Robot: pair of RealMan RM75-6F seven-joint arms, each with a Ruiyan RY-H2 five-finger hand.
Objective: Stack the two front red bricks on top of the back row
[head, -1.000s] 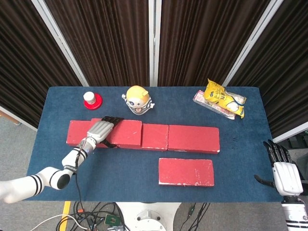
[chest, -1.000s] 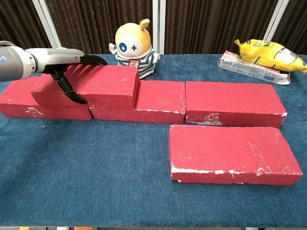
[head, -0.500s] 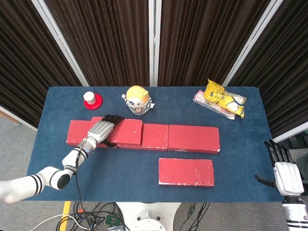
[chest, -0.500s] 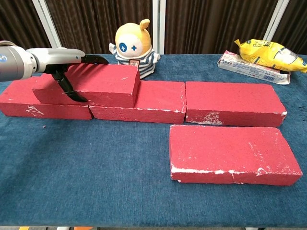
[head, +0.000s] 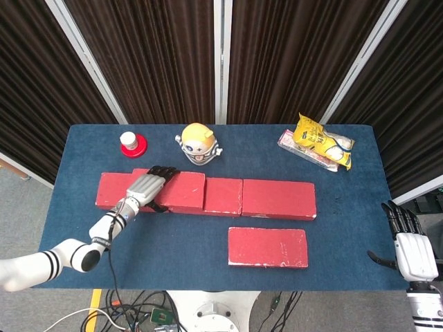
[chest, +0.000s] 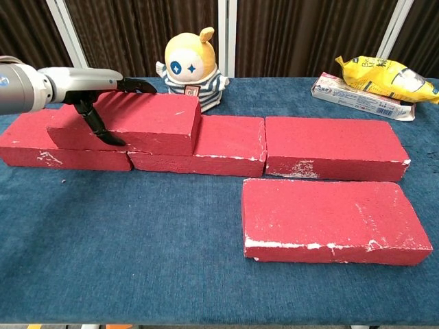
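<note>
The left hand (head: 147,187) lies on top of the stacked red brick (chest: 130,123). Its fingers (chest: 130,85) reach over the back of that brick and its thumb (chest: 96,127) presses the front face, so it grips the brick. The arm (head: 48,261) runs from the hand toward the front left of the table.

The stacked red brick sits on the back row (chest: 206,147). The back row is 3 red bricks laid end to end across the middle of the blue table (head: 173,235). The stacked brick covers the seam between the left brick (chest: 41,147) and the middle brick (chest: 226,144) of the back row. Its left end looks level with its right end.

The front red brick (chest: 333,219) lies flat on the table, just in front of the right brick (chest: 333,147) of the back row. No hand touches it.

The right hand (head: 410,245) shows only in the head view. It hangs off the right edge of the table, well apart from the back row. Its fingers are spread apart and it holds nothing.

Behind the back row stands a yellow doll (chest: 192,68) in a striped shirt. To the left of the doll, also behind the back row, is a small white cup on a red lid (head: 133,143). Far behind the right end of the back row lies a yellow snack bag (chest: 384,79) on top of a flat packet (chest: 350,99).
</note>
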